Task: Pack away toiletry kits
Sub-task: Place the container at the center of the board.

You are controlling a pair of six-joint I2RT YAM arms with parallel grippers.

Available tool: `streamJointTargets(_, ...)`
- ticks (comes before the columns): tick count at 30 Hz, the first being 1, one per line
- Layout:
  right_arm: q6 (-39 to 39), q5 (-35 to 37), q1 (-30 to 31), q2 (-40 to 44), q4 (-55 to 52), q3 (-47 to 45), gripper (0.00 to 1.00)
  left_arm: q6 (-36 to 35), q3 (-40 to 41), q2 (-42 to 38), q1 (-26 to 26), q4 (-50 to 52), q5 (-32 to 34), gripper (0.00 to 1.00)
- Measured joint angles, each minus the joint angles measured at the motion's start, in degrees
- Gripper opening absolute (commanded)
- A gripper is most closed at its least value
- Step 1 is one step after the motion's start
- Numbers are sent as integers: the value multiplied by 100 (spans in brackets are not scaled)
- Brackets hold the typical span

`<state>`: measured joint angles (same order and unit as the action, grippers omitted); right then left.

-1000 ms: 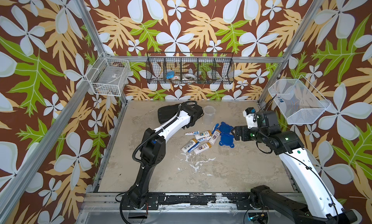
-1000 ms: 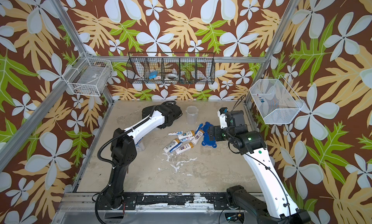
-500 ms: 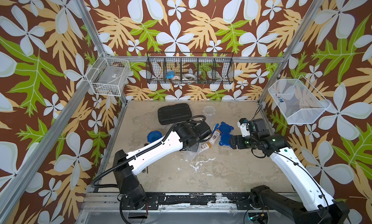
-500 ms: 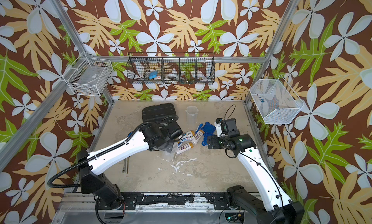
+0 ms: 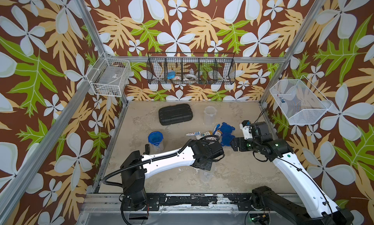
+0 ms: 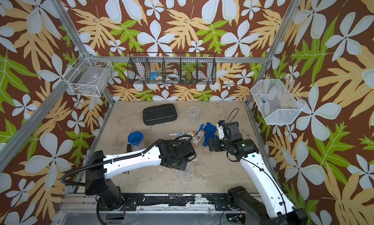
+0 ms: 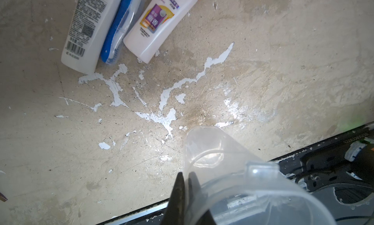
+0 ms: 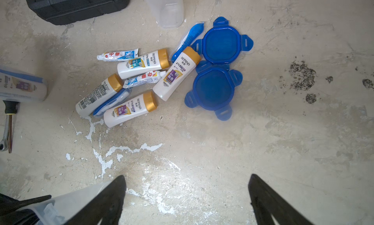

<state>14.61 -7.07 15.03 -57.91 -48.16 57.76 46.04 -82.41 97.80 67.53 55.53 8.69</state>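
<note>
My left gripper [image 7: 186, 176] is shut on the wall of a clear tumbler [image 7: 232, 173], one finger inside and one outside. The tumbler [image 5: 205, 174] hangs tilted under the wrist over the front middle of the table. My right gripper [image 8: 187, 180] stands open and empty above bare table, nearer the front than the pile. The pile holds white bottles [image 8: 175, 72] with tan caps, toothpaste tubes [image 8: 118, 55] and blue toothbrushes [image 8: 192, 34]. Two blue lids [image 8: 221, 44] lie beside it. Another clear tumbler [image 5: 209, 114] stands open behind the pile. A lidded tumbler [image 5: 155, 140] stands at the left.
A black ribbed case [image 5: 175, 114] lies at the back of the table. A screwdriver [image 8: 9, 120] lies by the lidded tumbler. Wire baskets hang on the left wall [image 5: 110, 77], back wall [image 5: 191, 71] and right wall [image 5: 299, 101]. White paint flakes [image 7: 166, 96] mark the table's middle.
My left arm has swung from over the black case at the back to the front middle of the table. The right gripper has drawn a little toward the front, still open.
</note>
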Motion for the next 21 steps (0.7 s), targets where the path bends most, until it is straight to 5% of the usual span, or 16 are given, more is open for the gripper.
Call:
streamJointTargets(12,39,129,0,44,-68,166,94,96,358,-328,4,-308,-144,31)
streamJointTargets(21,42,127,0,24,-37,199,94,133,116,-586,-33,2,-31,56)
